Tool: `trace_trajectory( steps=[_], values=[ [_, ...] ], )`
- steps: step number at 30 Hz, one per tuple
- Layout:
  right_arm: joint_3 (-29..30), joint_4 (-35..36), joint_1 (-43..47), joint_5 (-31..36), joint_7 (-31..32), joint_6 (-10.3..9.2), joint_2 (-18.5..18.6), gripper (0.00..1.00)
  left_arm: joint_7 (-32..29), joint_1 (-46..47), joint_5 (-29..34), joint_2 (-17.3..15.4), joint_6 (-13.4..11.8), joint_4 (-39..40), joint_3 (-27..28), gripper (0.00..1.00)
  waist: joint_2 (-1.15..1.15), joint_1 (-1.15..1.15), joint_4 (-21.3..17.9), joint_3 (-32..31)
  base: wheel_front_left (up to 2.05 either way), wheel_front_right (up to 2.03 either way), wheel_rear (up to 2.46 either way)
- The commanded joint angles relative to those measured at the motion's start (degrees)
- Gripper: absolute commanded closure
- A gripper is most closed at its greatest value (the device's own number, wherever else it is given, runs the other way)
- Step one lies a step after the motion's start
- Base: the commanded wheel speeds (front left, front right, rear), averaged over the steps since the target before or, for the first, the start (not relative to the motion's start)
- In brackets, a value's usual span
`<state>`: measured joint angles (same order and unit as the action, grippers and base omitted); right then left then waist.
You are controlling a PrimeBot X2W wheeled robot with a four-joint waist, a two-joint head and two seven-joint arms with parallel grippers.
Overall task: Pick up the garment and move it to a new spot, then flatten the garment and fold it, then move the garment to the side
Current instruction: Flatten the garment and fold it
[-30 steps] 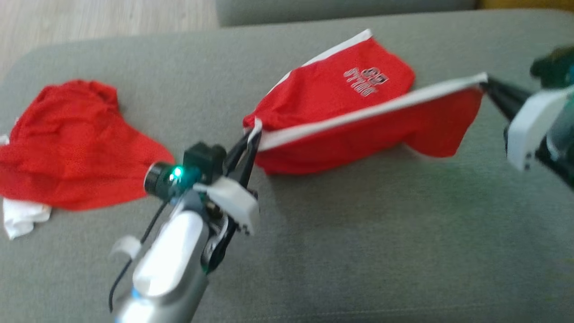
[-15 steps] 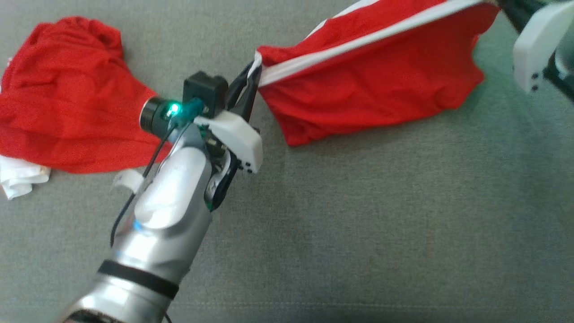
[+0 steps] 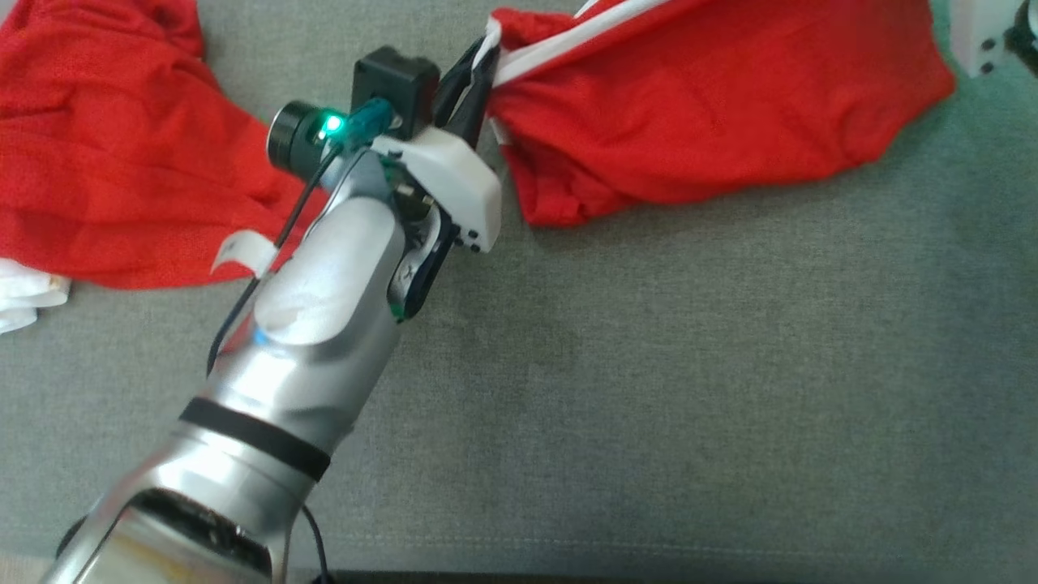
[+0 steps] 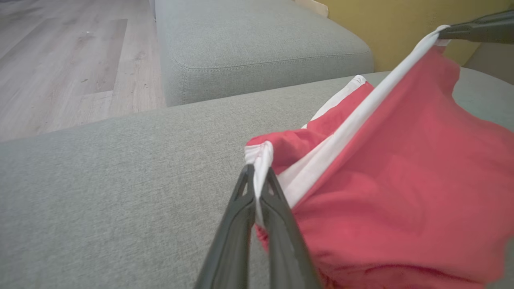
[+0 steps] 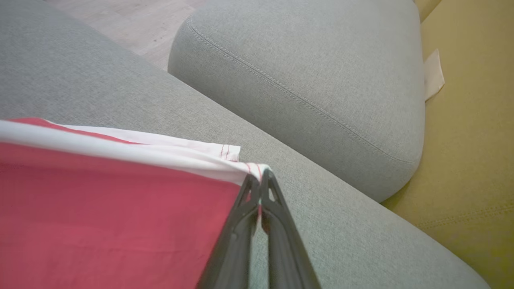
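Garment (image 3: 714,122) cropped at head view's top, left hand (image 4: 256,176), right hand (image 5: 260,178) pinching trim (image 4: 353,120)

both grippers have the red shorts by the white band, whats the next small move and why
Probably lower both arms together onto the bare grey cushion, band held taut. The left gripper and right gripper are each shut on an end of the white band, and the red shorts hang below it, creased, not yet laid flat.

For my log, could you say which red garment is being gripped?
The white-trimmed garment, pinched by left end effector and right end effector; the crumpled red garment lies free.
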<state>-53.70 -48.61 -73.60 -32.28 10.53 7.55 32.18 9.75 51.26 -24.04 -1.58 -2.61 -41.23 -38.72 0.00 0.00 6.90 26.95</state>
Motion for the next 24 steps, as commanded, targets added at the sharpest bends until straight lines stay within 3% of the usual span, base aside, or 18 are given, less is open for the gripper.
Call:
trace_trajectory(
  steps=[1,11,12,13,24],
  values=[
    [-0.1,-0.1,-1.4,-0.6,-1.0,-0.06,-0.2,1.00,0.6,2.6,-0.7,-1.3,-0.7,0.9,0.6,1.00,0.00,0.00,0.3,0.8,0.00,0.00,0.00],
    [-2.9,-6.1,-4.9,-2.2,-4.8,-0.06,-2.6,1.00,1.9,5.8,-4.3,-1.3,-1.9,-1.4,-3.4,0.99,0.00,0.00,1.2,2.7,0.00,0.00,0.00],
    [-3.1,-6.8,-5.2,-2.6,-5.1,-0.06,-2.9,0.83,2.0,6.1,-4.7,-1.3,-2.0,-1.7,-3.8,0.09,0.00,0.00,1.2,2.8,0.00,0.00,0.00],
    [-3.3,-7.4,-5.4,-2.9,-5.4,-0.06,-3.2,0.00,2.1,6.3,-5.1,-1.3,-2.2,-2.0,-4.1,0.00,0.00,0.00,1.3,2.8,0.00,0.00,0.00],
    [-4.2,-13.9,-3.0,-5.5,-13.5,-0.06,-5.4,0.00,4.2,5.5,-7.7,-1.3,-3.5,-5.8,-6.0,0.00,0.00,0.00,0.2,-2.0,0.00,0.00,0.00]
  ],
)
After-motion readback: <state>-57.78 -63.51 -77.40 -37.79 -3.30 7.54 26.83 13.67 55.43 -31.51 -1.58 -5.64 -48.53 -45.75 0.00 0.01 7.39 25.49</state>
